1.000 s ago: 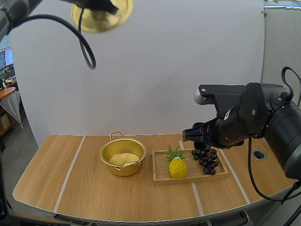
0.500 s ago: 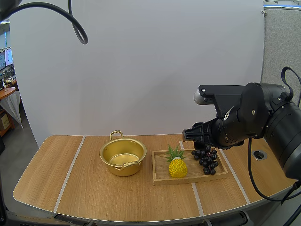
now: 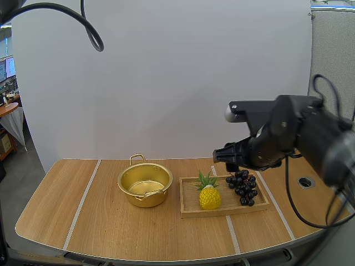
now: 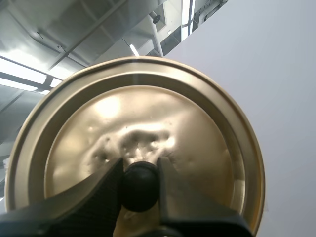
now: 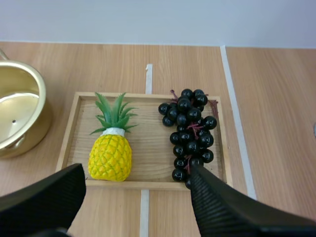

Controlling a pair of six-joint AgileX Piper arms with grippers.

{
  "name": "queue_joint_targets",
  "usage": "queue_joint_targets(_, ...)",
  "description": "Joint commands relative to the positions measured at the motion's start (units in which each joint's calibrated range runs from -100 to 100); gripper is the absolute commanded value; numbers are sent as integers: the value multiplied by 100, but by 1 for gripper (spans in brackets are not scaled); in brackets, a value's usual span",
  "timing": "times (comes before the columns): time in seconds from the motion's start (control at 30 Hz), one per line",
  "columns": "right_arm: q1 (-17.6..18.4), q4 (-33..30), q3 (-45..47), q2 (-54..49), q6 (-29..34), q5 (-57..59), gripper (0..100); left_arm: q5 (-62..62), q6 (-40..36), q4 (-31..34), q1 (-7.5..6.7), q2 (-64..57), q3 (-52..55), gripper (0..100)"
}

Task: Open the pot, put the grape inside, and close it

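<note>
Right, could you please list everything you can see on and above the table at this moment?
table: one, brown wood with pale stripes
round hole: one, grey-rimmed, in the table near its right edge
wooden tray: one, light wood, on the table's right half
pot: one, gold, open, on the table left of the wooden tray
pineapple: one, yellow with green leaves, on the tray's side nearer the pot
bunch of grapes: one, black, on the tray's other side
lid: one, gold, black knob, held off the pot
left gripper: black, shut on the lid's knob
right gripper: black, open, above the tray
</note>
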Motion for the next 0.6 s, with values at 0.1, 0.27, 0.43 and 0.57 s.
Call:
queue_joint_targets(0.1, -46, -55, -45, 1214, 0, -835, 100, -194, -51, 62, -27, -34, -47, 0)
queue_joint_targets(0.27, -229, -109, -121, 1650, -117, -1062, 100, -194, -51, 62, -27, -34, -47, 0)
queue_joint_targets(0.43, -478, -94, -376, 1920, -479, -1102, 100, -194, -51, 62, -27, -34, -47, 0)
queue_joint_targets(0.57, -717, 306, -619, 2227, -1016, -1051, 100, -194, -51, 62, -27, -34, -47, 0)
